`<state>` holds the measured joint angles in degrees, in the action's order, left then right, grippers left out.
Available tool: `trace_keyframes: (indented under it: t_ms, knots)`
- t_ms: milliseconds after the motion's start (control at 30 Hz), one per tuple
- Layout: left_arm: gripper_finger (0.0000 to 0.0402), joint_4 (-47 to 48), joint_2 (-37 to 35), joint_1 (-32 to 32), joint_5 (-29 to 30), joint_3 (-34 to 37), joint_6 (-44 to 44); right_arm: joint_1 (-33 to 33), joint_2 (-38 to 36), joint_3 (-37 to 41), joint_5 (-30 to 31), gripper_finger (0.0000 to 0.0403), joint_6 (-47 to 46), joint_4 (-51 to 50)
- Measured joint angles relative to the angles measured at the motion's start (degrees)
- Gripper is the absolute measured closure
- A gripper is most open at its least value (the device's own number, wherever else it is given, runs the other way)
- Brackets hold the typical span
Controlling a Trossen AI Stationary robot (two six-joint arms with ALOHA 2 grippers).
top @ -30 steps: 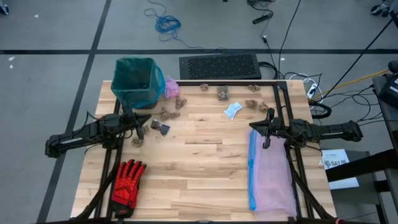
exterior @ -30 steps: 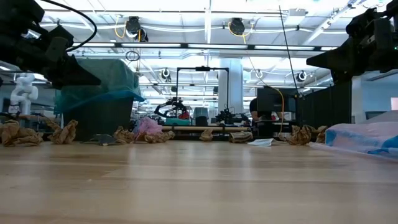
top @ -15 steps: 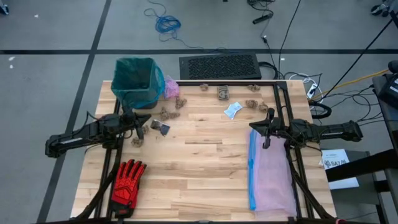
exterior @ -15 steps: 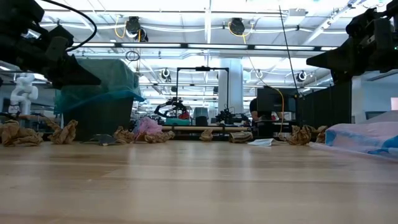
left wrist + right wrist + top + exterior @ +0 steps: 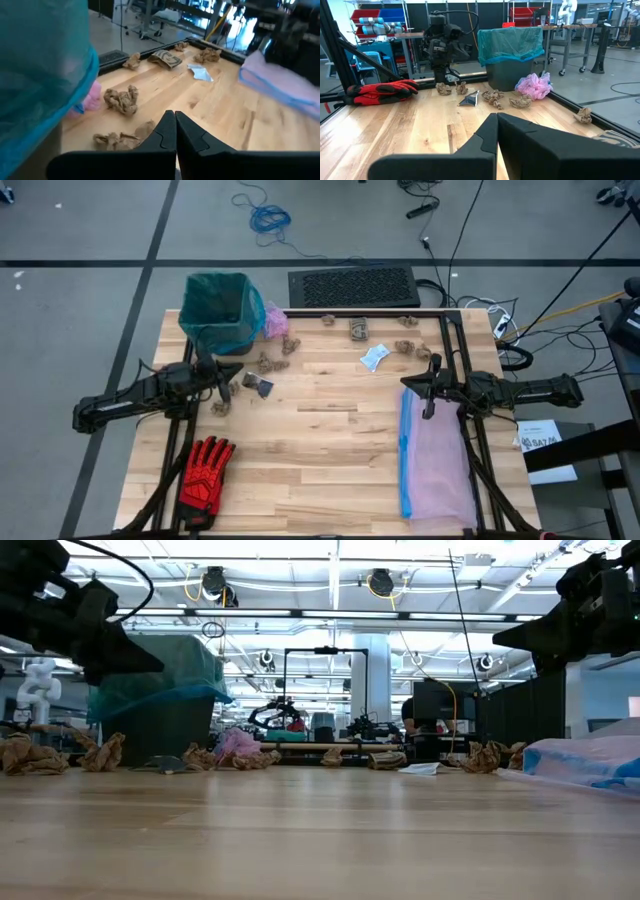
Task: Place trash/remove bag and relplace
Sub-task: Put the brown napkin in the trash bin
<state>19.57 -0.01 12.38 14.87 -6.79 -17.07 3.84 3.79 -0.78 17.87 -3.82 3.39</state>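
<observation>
I read this as the very start: nothing is picked up yet, so the trash-clearing step comes first. My left gripper (image 5: 232, 370) hangs just in front of the bin (image 5: 218, 330), fingers pressed together with nothing between them. My right gripper (image 5: 412, 385) waits over the far end of the lilac bag (image 5: 438, 465), also closed and empty.

The teal bag (image 5: 222, 300) lines the bin at the back left corner of the table (image 5: 330, 450), its rim folded over the edge. The trash is spread along the back of the table: paper lumps (image 5: 266, 363) beside the bin, a dark scrap (image 5: 262, 386) near my left gripper, a pink piece (image 5: 274, 320) touching the bin's side, a blue scrap (image 5: 374, 358) towards the middle, and more lumps (image 5: 405, 347) on the right. The red glove (image 5: 205, 470) lies at the front left and is not trash.

Next, I think, I must spread the left fingers, come down on the nearest lump (image 5: 121, 100) and carry it over the bin. The lumps look light and crumpled, so I would pinch low and squarely, or one may slip out
</observation>
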Motion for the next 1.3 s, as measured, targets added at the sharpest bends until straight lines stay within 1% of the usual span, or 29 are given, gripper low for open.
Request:
trace_keyframes:
  t_ms: [67, 100, 200, 233, 267, 333, 467, 600, 700, 800, 867, 967, 1033, 1133, 1233, 1300]
  knots:
    - [0.0401, -3.35, 0.0, 0.01, -0.43, 0.0, -0.47, 0.0, -0.02, -0.01, 0.0, 0.0403, 0.01, 0.0]
    - [0.0401, -5.91, 0.0, 0.02, -2.13, 0.0, -0.23, 0.01, -0.01, -0.01, 0.0, 0.0403, -0.01, -0.01]
    - [0.0401, -12.81, 0.36, -0.16, -13.54, 0.0, 3.47, 0.0, -0.02, -0.02, 0.0, 0.0403, 0.0, 0.01]
    - [0.0401, -15.15, 0.77, -0.32, -16.51, 0.0, 3.48, 0.02, 0.0, 0.0, 0.01, 0.0403, 0.01, 0.0]
    - [0.0401, -17.04, 1.25, -0.45, -17.72, 0.0, 2.61, 0.01, -0.02, -0.01, 0.0, 0.0403, 0.0, -0.01]
    - [0.0401, -19.2, 2.71, -0.89, -18.66, -0.02, 1.45, 0.0, -0.02, 0.0, 0.0, 0.0403, 0.0, 0.0]
    - [0.0401, -18.17, 7.54, -2.29, -19.28, -1.02, 0.79, 0.02, -0.02, 0.0, 0.02, 0.0403, 0.0, -0.01]
    - [0.0401, -17.87, 17.89, -4.49, -19.26, -3.87, -0.67, 0.0, 0.0, 0.0, 0.0, 0.0403, -0.02, -0.01]
    - [0.0401, -17.81, 27.1, -6.26, -19.22, -8.6, -0.6, 0.02, -0.01, -0.02, 0.01, 0.0403, 0.0, -0.01]
    - [0.0401, -12.9, 35.94, -7.67, -19.19, -15.63, -0.17, 0.0, 0.0, 0.0, 0.02, 0.0403, 0.01, -0.03]
    - [0.0401, -7.41, 41.26, -8.56, -19.06, -20.72, -0.42, 0.0, -0.02, -0.02, 0.0, 0.0403, -0.02, 0.01]
    - [0.0401, 1.47, 48.34, -9.91, -17.28, -28.05, -2.72, 0.01, 0.0, -0.01, 0.0, 0.0403, 0.0, -0.01]
    - [0.0401, 8.15, 52.94, -10.44, -16.19, -32.44, -5.4, 0.01, -0.01, -0.02, 0.0, 0.0403, -0.01, 0.01]
    - [0.0401, 18.25, 59.27, -10.64, -15.27, -37.56, -11.9, 0.0, 0.0, 0.0, 0.0, 0.0403, 0.01, 0.01]
    - [0.0401, 28.63, 64.9, -10.79, -15.2, -40.65, -18.71, 0.01, 0.0, -0.01, 0.0, 0.0403, 0.0, -0.01]
    - [0.0401, 35.6, 68.04, -11.11, -14.59, -41.81, -21.2, 0.0, 0.0, -0.02, 0.0, 0.0403, -0.01, 0.01]
